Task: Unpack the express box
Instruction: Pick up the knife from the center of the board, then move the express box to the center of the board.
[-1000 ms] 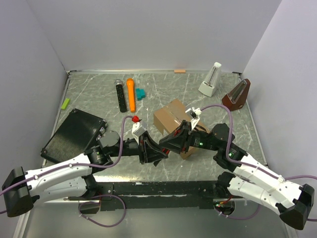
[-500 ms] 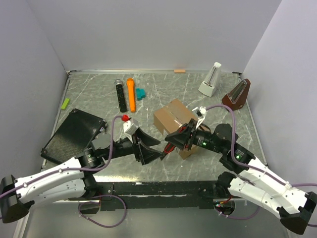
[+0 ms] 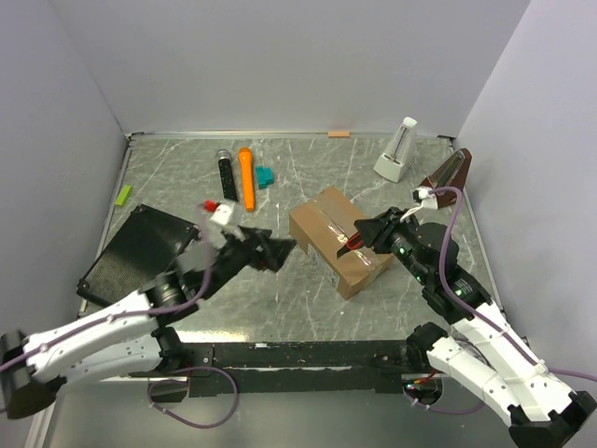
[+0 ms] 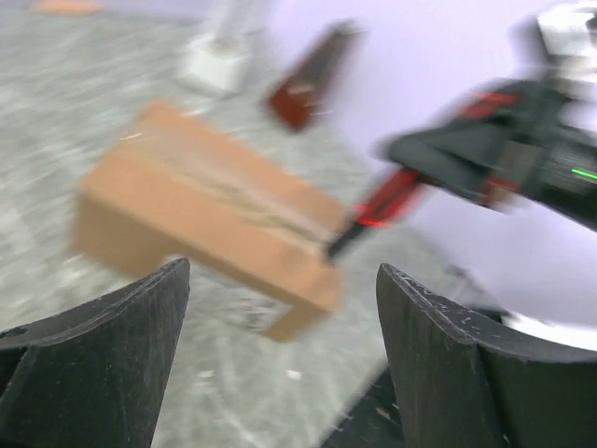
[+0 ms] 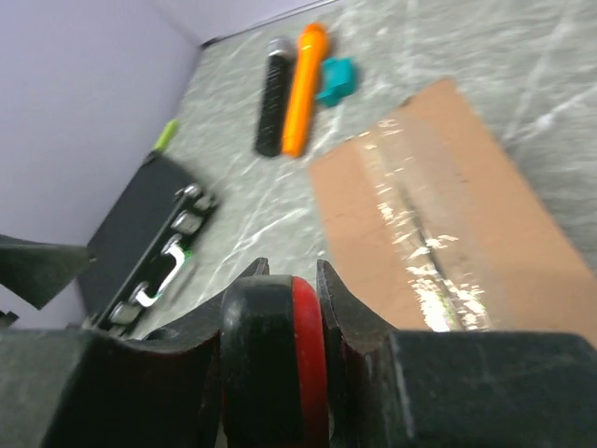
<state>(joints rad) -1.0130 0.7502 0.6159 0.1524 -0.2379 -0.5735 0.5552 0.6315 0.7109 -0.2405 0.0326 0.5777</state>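
The express box [image 3: 331, 233] is a brown carton with a taped top seam, lying shut in the middle of the table; it also shows blurred in the left wrist view [image 4: 196, 205] and in the right wrist view [image 5: 448, 215]. My right gripper [image 3: 368, 235] is shut on a red and black cutter [image 5: 275, 364], whose tip [image 3: 351, 248] hovers over the box's right part. My left gripper [image 3: 280, 248] hangs just left of the box, jaws wide open and holding nothing [image 4: 282, 271].
A flat black ribbed case [image 3: 140, 252] lies at the left. A black microphone [image 3: 227, 180], an orange one [image 3: 247, 177] and a teal block [image 3: 266, 175] lie behind the box. A white metronome [image 3: 396, 149] and a brown one [image 3: 446, 177] stand at the back right.
The left gripper opened, let go of the cutter and pulled back to the left. The right gripper carried the cutter toward the back and right, over the box.
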